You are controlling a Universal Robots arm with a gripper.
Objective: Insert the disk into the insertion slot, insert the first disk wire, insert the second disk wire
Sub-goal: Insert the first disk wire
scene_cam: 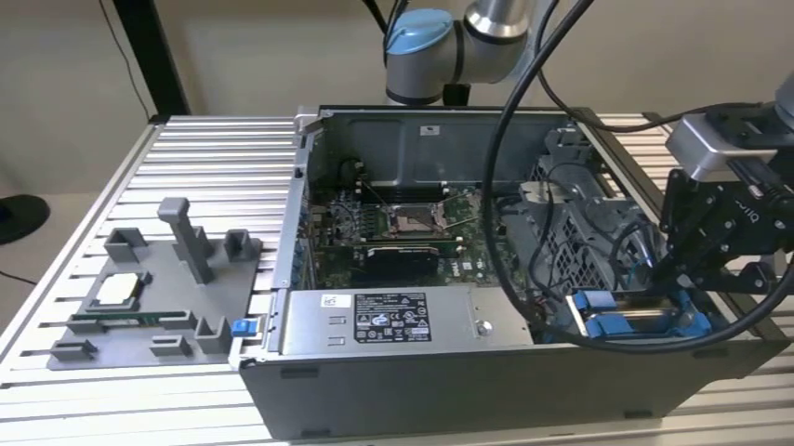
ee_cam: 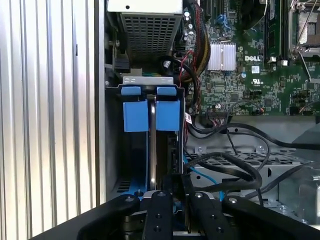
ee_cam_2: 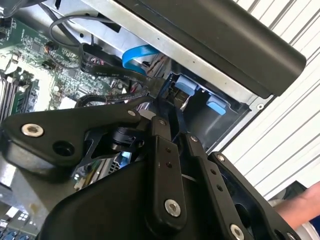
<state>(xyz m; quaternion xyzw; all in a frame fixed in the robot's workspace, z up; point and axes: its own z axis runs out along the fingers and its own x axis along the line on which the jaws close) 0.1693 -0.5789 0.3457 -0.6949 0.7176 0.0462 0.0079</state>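
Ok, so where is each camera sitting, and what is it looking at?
Exterior view: off the arm, up high, looking down into the open case on the table; the arm shows up top, the gripper at the exterior view's right.
First wrist view: on the arm, looking past the gripper into the slot, motherboard beyond.
Second wrist view: on the arm, looking along the gripper at the slot's blue clips.
Both wrist views share gripper, slot and motherboard.
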